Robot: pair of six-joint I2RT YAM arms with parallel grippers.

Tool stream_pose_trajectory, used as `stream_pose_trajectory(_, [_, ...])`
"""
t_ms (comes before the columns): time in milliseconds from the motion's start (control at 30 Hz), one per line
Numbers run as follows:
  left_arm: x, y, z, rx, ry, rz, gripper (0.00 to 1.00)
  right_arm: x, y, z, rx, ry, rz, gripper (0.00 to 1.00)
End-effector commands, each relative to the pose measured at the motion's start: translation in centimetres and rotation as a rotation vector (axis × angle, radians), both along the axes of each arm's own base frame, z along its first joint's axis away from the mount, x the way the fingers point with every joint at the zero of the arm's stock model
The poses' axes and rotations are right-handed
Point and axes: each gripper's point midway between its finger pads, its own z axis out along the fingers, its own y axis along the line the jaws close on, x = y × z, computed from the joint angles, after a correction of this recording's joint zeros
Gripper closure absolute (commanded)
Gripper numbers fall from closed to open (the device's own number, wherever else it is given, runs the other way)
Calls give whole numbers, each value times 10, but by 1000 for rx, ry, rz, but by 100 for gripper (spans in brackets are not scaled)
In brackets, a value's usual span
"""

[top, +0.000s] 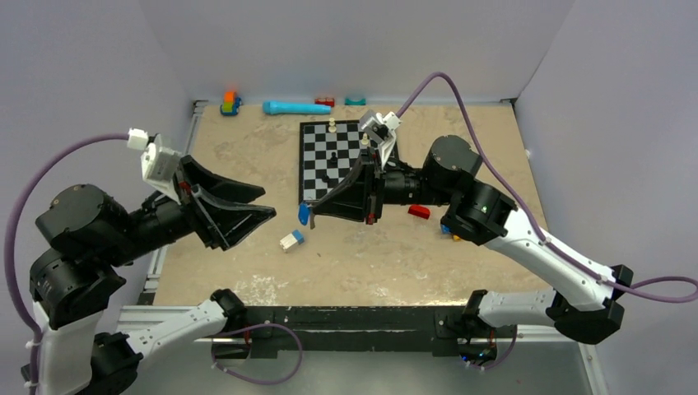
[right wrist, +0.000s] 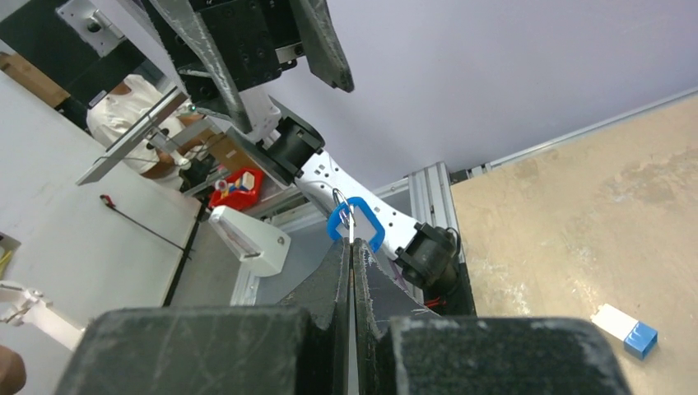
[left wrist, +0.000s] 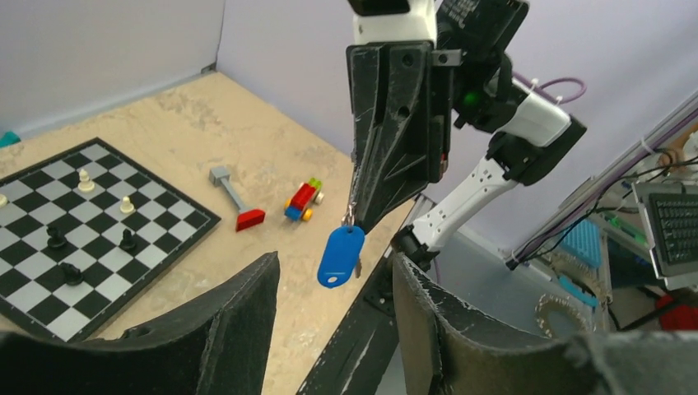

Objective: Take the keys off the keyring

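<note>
My right gripper (top: 313,211) is shut on a thin metal keyring (left wrist: 349,216) and holds it above the table. A bright blue oval tag (left wrist: 340,255) hangs from the ring, with a small metal key (left wrist: 357,266) behind it. It also shows in the top view (top: 304,214) and, past the shut fingertips, in the right wrist view (right wrist: 374,225). My left gripper (top: 269,202) is open and empty, just left of the key. In the left wrist view the key hangs just beyond the gap between its fingers (left wrist: 263,280).
A chessboard (top: 313,140) with several pieces lies behind the right gripper. A blue-and-white block (top: 291,239) lies below the key. A toy car (left wrist: 302,200) and a grey-and-red tool (left wrist: 239,202) lie to the right. A cyan cylinder (top: 295,108) lies at the back wall.
</note>
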Motion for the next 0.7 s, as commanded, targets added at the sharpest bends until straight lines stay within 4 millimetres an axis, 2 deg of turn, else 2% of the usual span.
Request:
stream_pose_trajectory(0, [3, -12, -9, 81, 18, -52, 44, -14, -15, 19, 11, -60, 27, 100])
stream_pose_trajectory(233, [8, -31, -1, 110, 62, -119, 47, -12, -18, 13, -31, -62, 10, 100])
stream_pose_trajectory(667, [11, -47, -28, 233, 192, -189, 58, -5, -20, 3, -107, -56, -28, 100])
